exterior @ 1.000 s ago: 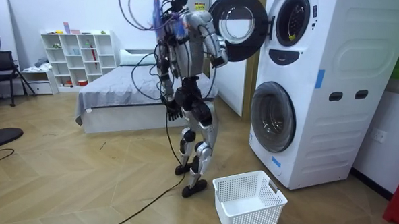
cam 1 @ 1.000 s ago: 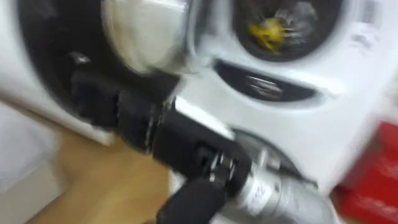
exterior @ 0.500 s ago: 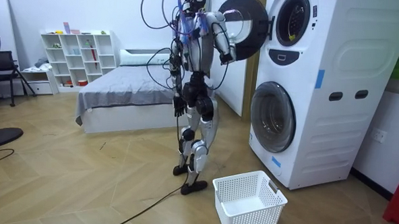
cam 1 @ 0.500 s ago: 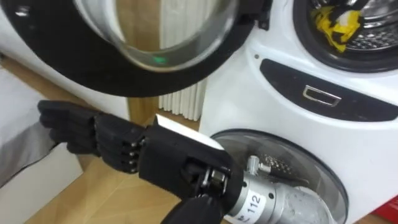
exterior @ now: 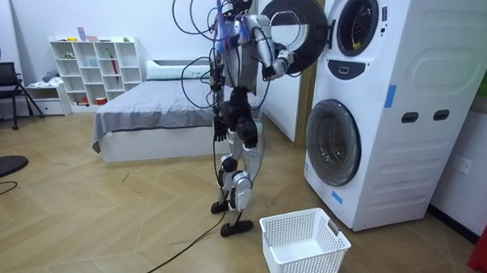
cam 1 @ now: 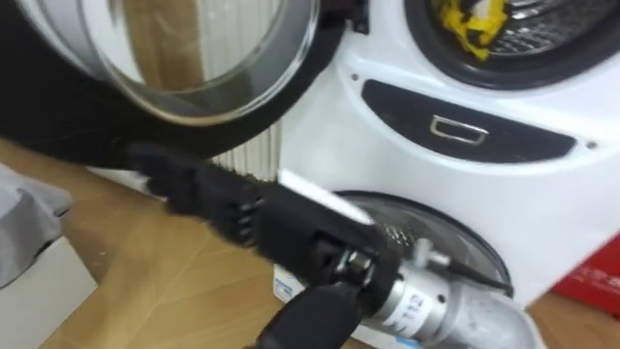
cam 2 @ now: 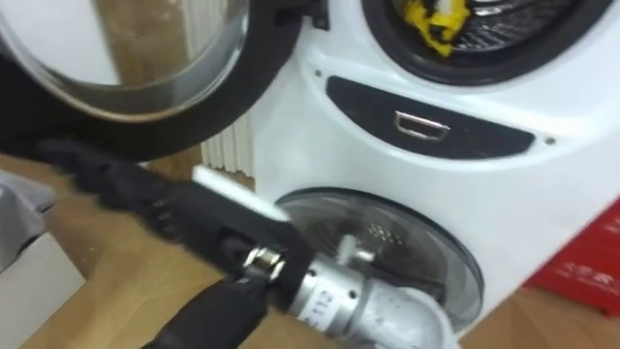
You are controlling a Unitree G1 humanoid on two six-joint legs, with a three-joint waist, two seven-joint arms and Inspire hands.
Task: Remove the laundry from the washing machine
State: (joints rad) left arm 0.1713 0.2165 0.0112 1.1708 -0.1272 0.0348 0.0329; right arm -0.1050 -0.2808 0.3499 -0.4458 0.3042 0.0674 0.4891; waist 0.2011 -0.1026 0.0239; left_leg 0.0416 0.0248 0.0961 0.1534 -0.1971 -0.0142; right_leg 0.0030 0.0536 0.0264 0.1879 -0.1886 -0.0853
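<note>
A: Getting anywhere with the yellow cloth (cam 1: pixel 464 20)?

B: Not yet. It lies in the drum (cam 1: pixel 547 41) just beside the open door (cam 1: pixel 189 53). The right hand (cam 1: pixel 266 215) hangs below that door, fingers (cam 1: pixel 182 181) stretched, empty. I'd say all the picking remains.

The right hand (cam 1: pixel 242 208) is blurred; the yellow cloth (cam 1: pixel 470 17) is cut off above.

the right hand (cam 1: pixel 247 213) has shifted sideways near the rim of the open door (cam 1: pixel 184 58); the robot stands straighter.
</note>
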